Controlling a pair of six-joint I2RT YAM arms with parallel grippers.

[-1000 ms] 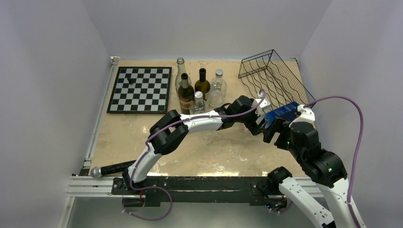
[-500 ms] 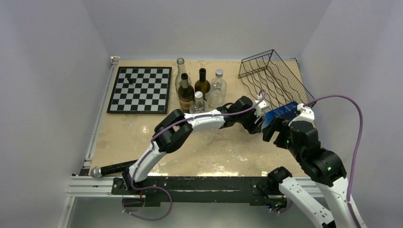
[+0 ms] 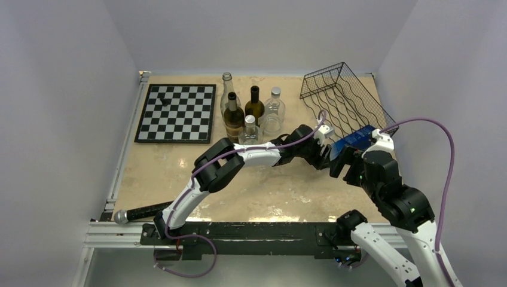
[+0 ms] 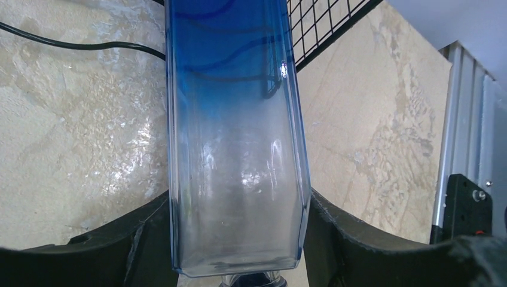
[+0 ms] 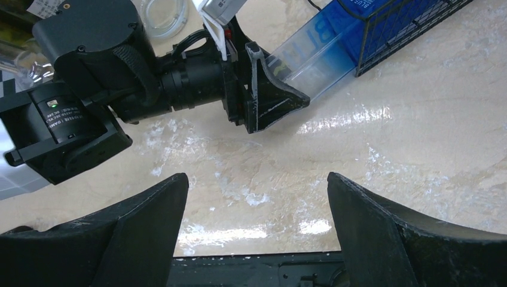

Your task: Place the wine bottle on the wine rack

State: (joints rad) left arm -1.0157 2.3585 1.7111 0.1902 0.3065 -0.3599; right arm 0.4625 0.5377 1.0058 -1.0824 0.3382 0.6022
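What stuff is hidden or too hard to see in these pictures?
- Left wrist view: the blue bottle, held in the left pincer, runs off the top edge, so its far end is cut off.
- Top view: the right arm partly covers where the bottle meets the wine rack.
- Top view: the chess piece is too small to name.

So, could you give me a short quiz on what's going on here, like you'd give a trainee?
1. True or false: the left gripper is shut on the blue bottle.
2. Which one is open and empty? A) left gripper B) right gripper
3. Fill in: the blue bottle's far end pokes into the ____.
Key: 1 true; 2 B; 3 wine rack.
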